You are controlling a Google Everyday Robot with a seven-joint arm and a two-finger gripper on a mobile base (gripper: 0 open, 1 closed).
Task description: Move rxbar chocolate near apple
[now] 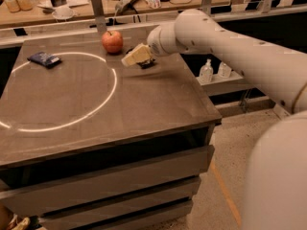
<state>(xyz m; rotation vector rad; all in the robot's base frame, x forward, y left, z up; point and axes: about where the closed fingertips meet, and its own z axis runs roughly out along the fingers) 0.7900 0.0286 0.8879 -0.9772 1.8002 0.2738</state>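
The red-orange apple [112, 41] stands at the far side of the table, just outside the bright ring. The rxbar chocolate [147, 64] shows as a small dark piece on the table to the right of the apple, mostly hidden under the gripper. My gripper [134, 57] is pale and sits right over the bar's left end, about a hand's width right of the apple. The white arm reaches in from the right.
A small dark blue packet [44, 59] lies at the table's far left on the ring of light [103, 102]. A cluttered wooden bench [72, 4] runs behind the table. Two small bottles [213, 72] stand on a shelf at the right. The table's right edge [211, 104] drops to the floor.
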